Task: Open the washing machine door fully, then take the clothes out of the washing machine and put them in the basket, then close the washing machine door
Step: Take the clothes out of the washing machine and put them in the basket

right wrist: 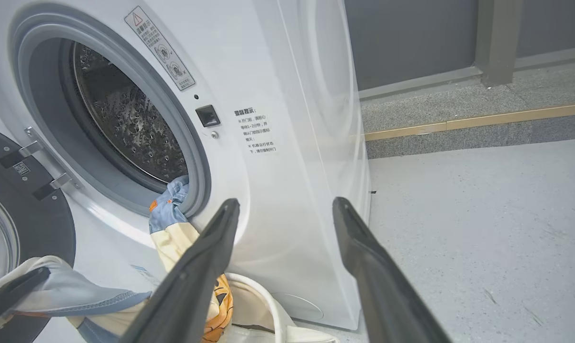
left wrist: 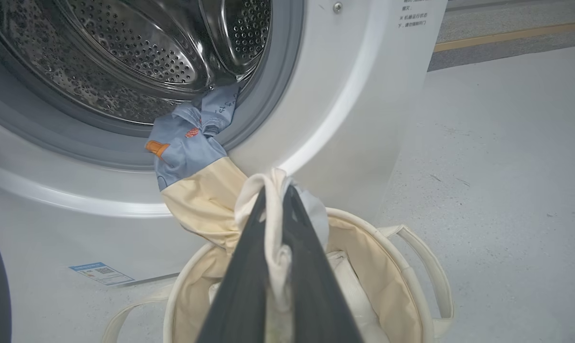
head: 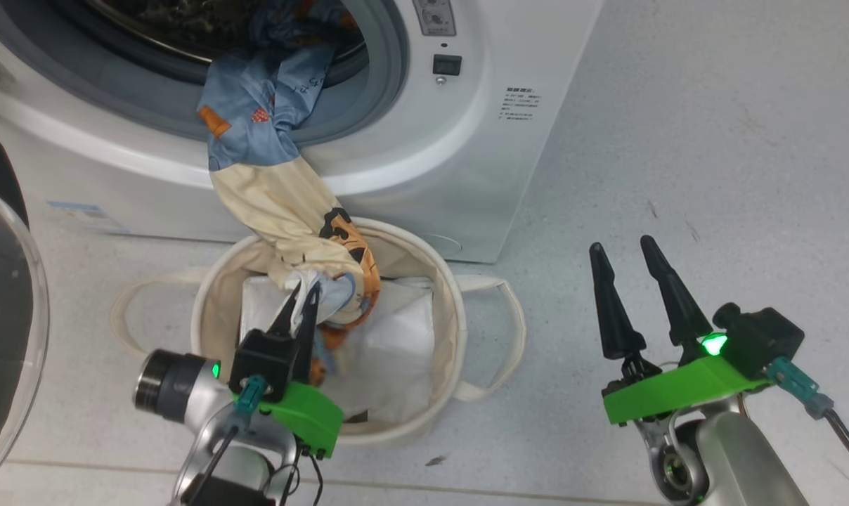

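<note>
Pinching one garment (head: 277, 190) (perhaps two) above one basket (head: 458, 330), left jaws clamp; right jaws gape empty.

The head view's left edge cuts off the glossy black round door with its clear glass window (head: 4, 330). On the white boxy washing machine (head: 467, 176), the small grey printed text (head: 523, 104) is unreadable.

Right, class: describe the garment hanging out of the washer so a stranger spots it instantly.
Find the white washing machine. A long garment trails from it into the cream basket in front, its end pinched in the left gripper. Unlike the flat white sheet in the basket, it is light blue, then cream, with orange prints.
</note>
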Controlling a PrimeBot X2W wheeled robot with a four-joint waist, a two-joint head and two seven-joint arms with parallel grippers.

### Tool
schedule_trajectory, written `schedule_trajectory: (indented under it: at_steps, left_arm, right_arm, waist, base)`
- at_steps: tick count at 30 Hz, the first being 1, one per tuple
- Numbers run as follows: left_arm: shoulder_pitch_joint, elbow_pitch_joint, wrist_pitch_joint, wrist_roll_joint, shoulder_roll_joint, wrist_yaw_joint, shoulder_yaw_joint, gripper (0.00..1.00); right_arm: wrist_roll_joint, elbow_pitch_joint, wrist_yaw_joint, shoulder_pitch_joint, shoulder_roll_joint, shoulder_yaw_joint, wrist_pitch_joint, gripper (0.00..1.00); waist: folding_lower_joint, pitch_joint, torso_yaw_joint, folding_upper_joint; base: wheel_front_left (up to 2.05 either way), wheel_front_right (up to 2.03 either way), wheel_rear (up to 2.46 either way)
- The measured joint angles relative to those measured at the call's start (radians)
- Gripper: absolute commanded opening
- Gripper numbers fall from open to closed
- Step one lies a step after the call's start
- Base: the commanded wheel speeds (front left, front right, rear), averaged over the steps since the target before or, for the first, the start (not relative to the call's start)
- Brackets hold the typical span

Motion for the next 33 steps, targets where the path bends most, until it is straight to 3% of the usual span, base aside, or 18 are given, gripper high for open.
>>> schedule_trajectory:
  at_steps: [15, 20, 33]
  left_arm:
    - [-0.138, 0.275, -0.124, -0.039, -0.073, -0.032, -0.018, 0.00]
    - [-0.150, 0.369, -0.122, -0.039, -0.078, -0.044, -0.035, 0.00]
    - [-0.338, 0.761, -0.199, -0.081, -0.128, -0.071, -0.028, 0.00]
  right_arm:
    - [0.000, -0.008, 0.000, -0.005, 0.000, -0.006, 0.000, 1.00]
    - [-0.003, -0.008, 0.000, -0.006, 0.000, -0.007, 0.000, 1.00]
    - [-0.025, -0.038, 0.000, -0.052, 0.000, -0.002, 0.000, 1.00]
  waist:
    - [0.0000, 0.081, -0.018, 0.0000]
    - [0.0000, 0.086, -0.011, 0.0000]
    - [0.0001, 0.212, -0.024, 0.0000]
  base:
    - [0.00, 0.00, 0.00]
    - [0.00, 0.00, 0.00]
    - [0.00, 0.00, 0.00]
